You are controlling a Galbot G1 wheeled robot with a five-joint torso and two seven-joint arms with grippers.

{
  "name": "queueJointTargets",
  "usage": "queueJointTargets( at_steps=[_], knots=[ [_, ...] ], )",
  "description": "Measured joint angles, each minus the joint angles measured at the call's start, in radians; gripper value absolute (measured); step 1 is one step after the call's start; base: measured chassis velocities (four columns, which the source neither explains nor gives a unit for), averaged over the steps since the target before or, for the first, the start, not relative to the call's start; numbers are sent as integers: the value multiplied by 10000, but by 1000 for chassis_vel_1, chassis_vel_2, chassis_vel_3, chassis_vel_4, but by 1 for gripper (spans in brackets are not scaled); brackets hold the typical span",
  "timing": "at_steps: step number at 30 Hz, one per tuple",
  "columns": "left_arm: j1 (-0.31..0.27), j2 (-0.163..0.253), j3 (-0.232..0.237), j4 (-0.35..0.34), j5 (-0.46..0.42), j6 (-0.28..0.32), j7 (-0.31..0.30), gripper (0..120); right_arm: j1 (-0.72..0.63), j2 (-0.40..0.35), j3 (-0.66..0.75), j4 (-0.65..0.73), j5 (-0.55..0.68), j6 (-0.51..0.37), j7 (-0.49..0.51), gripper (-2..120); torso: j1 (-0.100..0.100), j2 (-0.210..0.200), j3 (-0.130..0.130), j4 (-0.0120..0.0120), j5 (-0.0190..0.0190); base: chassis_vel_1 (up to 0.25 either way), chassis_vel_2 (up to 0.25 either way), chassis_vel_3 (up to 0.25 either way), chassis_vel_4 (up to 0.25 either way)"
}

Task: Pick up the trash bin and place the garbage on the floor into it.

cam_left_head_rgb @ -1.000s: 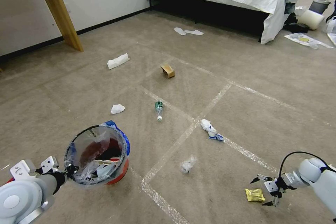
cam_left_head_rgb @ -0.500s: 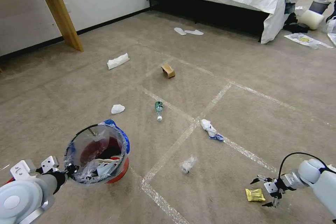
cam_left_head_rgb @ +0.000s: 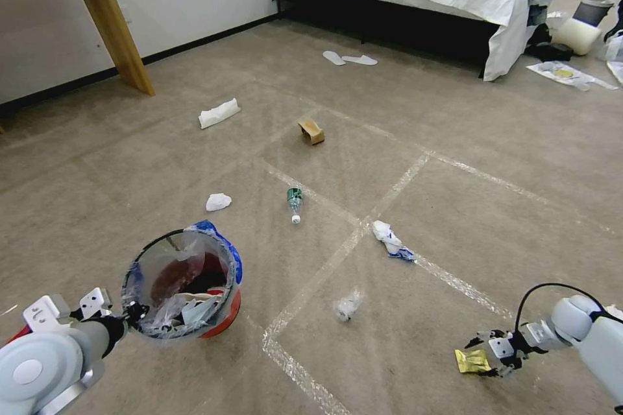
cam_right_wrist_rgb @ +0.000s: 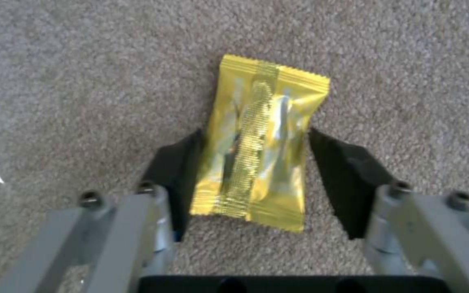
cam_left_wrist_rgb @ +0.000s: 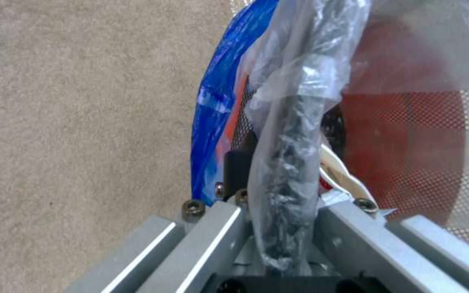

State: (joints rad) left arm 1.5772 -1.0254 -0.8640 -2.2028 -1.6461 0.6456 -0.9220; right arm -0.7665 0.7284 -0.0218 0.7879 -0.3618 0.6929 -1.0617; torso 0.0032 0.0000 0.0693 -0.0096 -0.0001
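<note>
The carpeted floor (cam_left_head_rgb: 454,207), crossed by clear tape lines, carries scattered litter. At lower left of the head view, the red-orange trash bin (cam_left_head_rgb: 224,311) hangs from the left claw (cam_left_head_rgb: 133,314), pinched shut on its rim and liner. At lower right, the right claw (cam_left_head_rgb: 488,358) sits spread around a yellow wrapper (cam_left_head_rgb: 472,360), one finger on each side. A green-labelled bottle (cam_left_head_rgb: 294,201) lies mid-frame.

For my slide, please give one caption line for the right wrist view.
Right gripper, jaws open, straddles a yellow wrapper lying on the carpet.
</note>
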Motion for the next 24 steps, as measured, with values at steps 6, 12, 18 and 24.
queueJointTargets(
  at_steps=[6, 12, 18, 24],
  knots=[
    [-77, 2, 33, 21, 1, -28, 23, 0, -46, -40, 6, 47, -9, 36, -6, 28, 0, 0, -1, 0, 0, 0, 0, 0, 0],
    [-125, -7, 76, 88, 54, -42, 51, 0, -21, -40, 12, 57, -76, 48, -39, 16, 0, 0, 0, 0, 0, 0, 0, 0, 0],
    [-150, 23, 80, 122, 43, -48, 54, 0, 22, -34, 7, 58, 600, 33, -404, 0, -1, -1, 0, -1, 0, 0, 0, 0, 0],
    [-103, 62, 100, 101, 16, -52, 42, 0, 302, -255, -63, 517, 5250, -721, -1283, 0, 0, -1, 0, -1, 1, 0, 0, 0, 0]
  ],
)
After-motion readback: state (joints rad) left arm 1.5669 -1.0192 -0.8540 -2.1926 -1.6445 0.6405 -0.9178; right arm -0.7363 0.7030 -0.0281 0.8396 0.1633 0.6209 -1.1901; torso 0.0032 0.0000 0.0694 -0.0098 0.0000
